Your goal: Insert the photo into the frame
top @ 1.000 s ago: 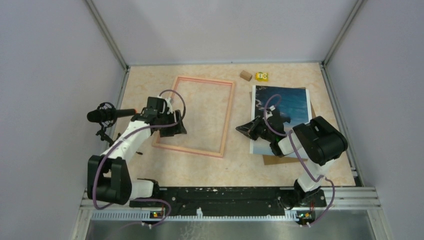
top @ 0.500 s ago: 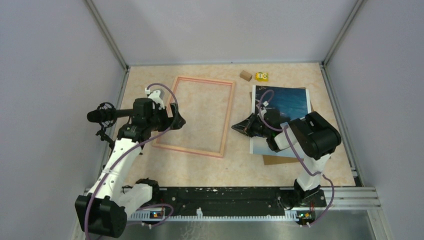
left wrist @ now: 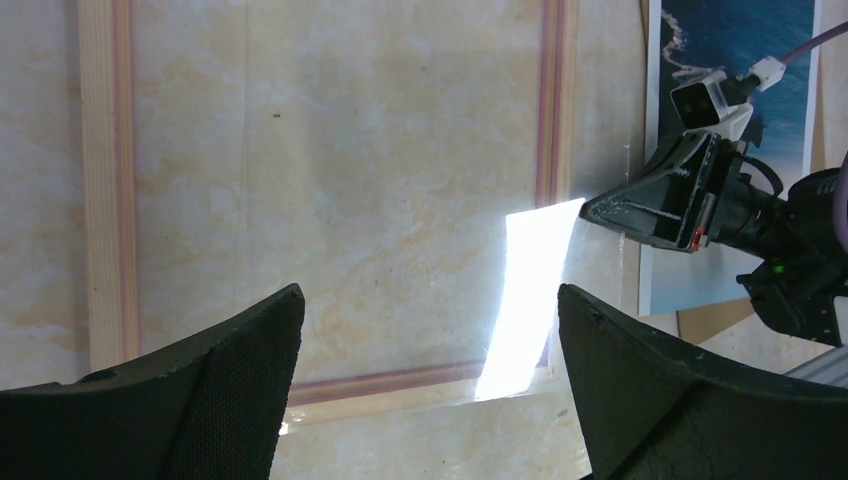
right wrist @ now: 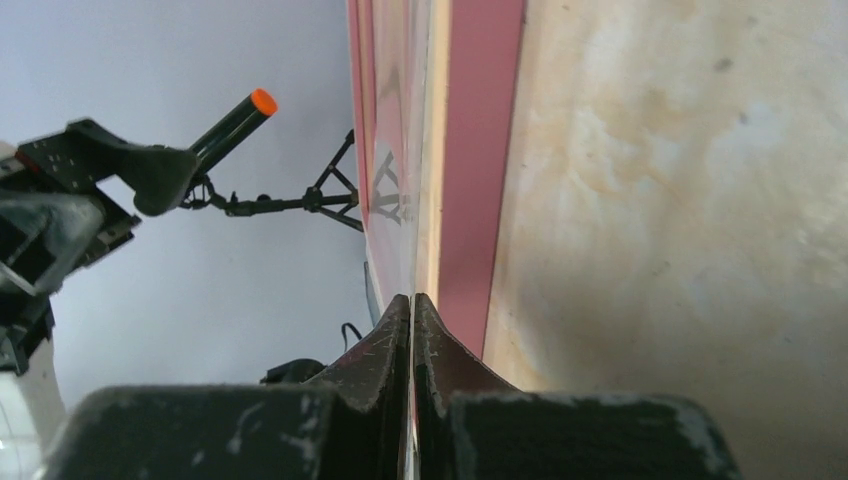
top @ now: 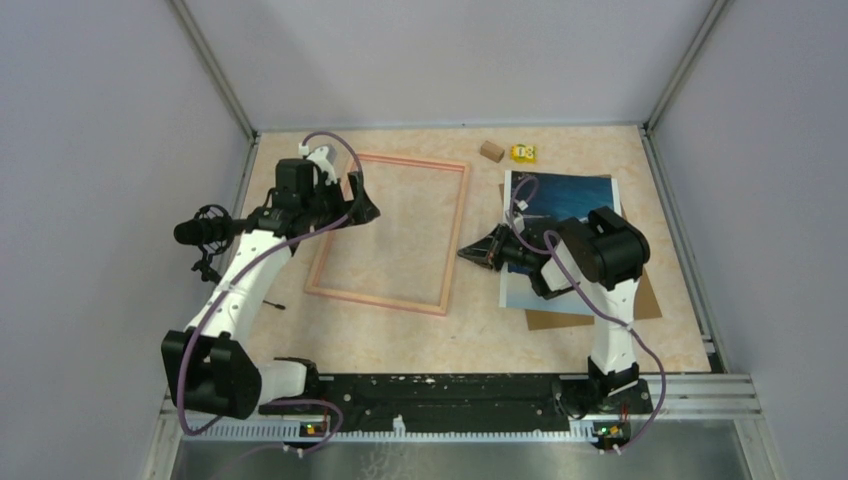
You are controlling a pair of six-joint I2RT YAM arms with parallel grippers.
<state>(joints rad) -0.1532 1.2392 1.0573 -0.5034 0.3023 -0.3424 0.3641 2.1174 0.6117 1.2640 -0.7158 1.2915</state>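
Note:
The pinkish light-wood frame (top: 385, 297) lies flat at centre-left, with a clear sheet (left wrist: 535, 290) over its opening that shows by its glare. My left gripper (top: 362, 205) hovers open and empty above the frame's far left part; in the left wrist view (left wrist: 430, 295) the frame's rail (left wrist: 555, 100) lies below. My right gripper (top: 468, 253) is at the frame's right rail, shut on the clear sheet's edge (right wrist: 400, 180), with the jaws (right wrist: 412, 298) pressed together beside the pink rail (right wrist: 480, 150). The photo (top: 570, 195) lies face up at the right, partly under my right arm.
A plain brown backing board (top: 645, 300) lies under the photo, showing at its near right corner. A small brown block (top: 491, 150) and a small yellow item (top: 523, 153) sit near the back edge. Walls enclose the table at the back and both sides.

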